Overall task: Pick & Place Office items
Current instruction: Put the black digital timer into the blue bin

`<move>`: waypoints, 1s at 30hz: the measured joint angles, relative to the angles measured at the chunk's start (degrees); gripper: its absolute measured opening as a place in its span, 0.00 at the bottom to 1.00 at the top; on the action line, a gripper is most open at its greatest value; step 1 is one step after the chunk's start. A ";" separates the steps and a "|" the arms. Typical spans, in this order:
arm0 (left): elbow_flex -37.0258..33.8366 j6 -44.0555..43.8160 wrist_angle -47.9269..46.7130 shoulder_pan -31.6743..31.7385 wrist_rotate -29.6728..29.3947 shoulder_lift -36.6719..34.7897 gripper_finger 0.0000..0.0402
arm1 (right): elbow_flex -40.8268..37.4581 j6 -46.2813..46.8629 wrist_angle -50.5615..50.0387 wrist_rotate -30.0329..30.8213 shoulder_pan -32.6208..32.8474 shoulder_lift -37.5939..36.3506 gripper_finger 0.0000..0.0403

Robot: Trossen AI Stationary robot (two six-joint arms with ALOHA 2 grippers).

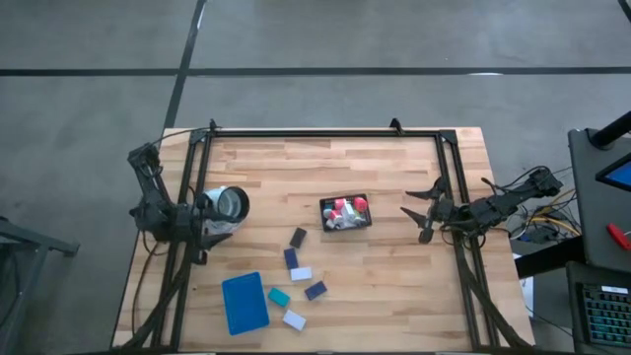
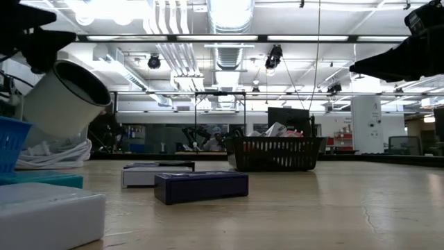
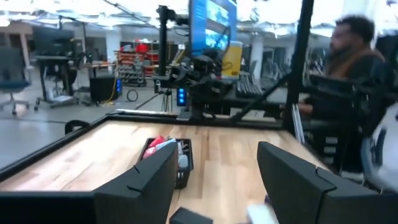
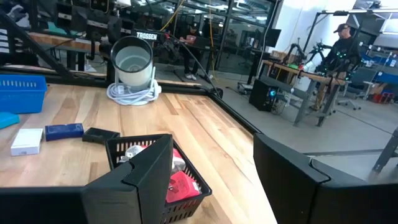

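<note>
Small flat blocks lie on the wooden table (image 1: pixel 394 286) near its front left: a black one (image 1: pixel 298 238), two navy ones (image 1: pixel 291 258) (image 1: pixel 315 291), a teal one (image 1: pixel 279 296) and two white ones (image 1: pixel 301 274) (image 1: pixel 294 319). Red, pink and white pieces (image 1: pixel 347 207) sit in the black mesh basket (image 1: pixel 345 225) at mid-table. My left gripper (image 3: pixel 216 152) hovers open at the table's left edge and points toward the basket (image 3: pixel 183 168). My right gripper (image 1: pixel 414 215) (image 4: pixel 211 146) hovers open at the right edge, right of the basket (image 4: pixel 158 186). Neither has anything between its fingers.
A blue basket (image 1: pixel 245 302) lies near the front left corner. A white cylinder (image 1: pixel 229 204) with a coiled white cable (image 4: pixel 130 93) stands beside my left arm. A black frame (image 1: pixel 325 132) runs round the table. A person (image 3: pixel 348 56) sits beyond the table's right side.
</note>
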 joint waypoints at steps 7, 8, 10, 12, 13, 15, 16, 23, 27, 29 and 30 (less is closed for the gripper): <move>5.07 2.59 3.99 0.04 -5.22 3.96 0.56 | 0.00 -0.07 0.00 0.00 0.00 0.00 0.54; 6.42 2.60 3.34 0.04 -5.25 5.30 0.56 | 0.00 -0.09 0.00 0.00 0.00 0.00 0.54; 8.89 2.55 2.70 0.04 -5.25 8.61 0.56 | 0.00 0.03 0.00 -0.02 0.00 0.00 0.54; 11.68 2.80 2.01 0.04 -5.49 12.90 0.56 | 0.00 0.02 0.01 -0.01 0.00 0.00 0.54; 13.09 3.07 1.67 0.04 -5.72 15.29 0.56 | 0.00 -0.05 0.00 -0.02 0.00 0.00 0.54; 16.37 3.08 1.62 0.04 -6.67 20.33 0.56 | 0.00 0.01 0.00 -0.02 0.00 0.00 0.54; 18.02 3.06 1.77 0.07 -6.93 22.95 0.56 | 0.00 0.07 0.00 -0.02 0.00 0.00 0.54; 29.23 -4.74 0.17 3.24 -13.60 41.09 0.56 | 0.00 0.01 0.02 -0.02 0.00 0.00 0.54; 35.58 -12.86 -6.23 7.05 -14.91 48.06 0.56 | 0.00 0.07 0.02 -0.02 0.00 0.00 0.54; 38.56 -18.87 -11.80 9.18 -12.92 50.96 0.56 | 0.00 -0.04 0.01 -0.02 0.00 0.00 0.54; 39.95 -22.94 -15.15 10.39 -11.23 52.23 0.56 | 0.00 -0.09 0.01 -0.02 0.00 0.00 0.54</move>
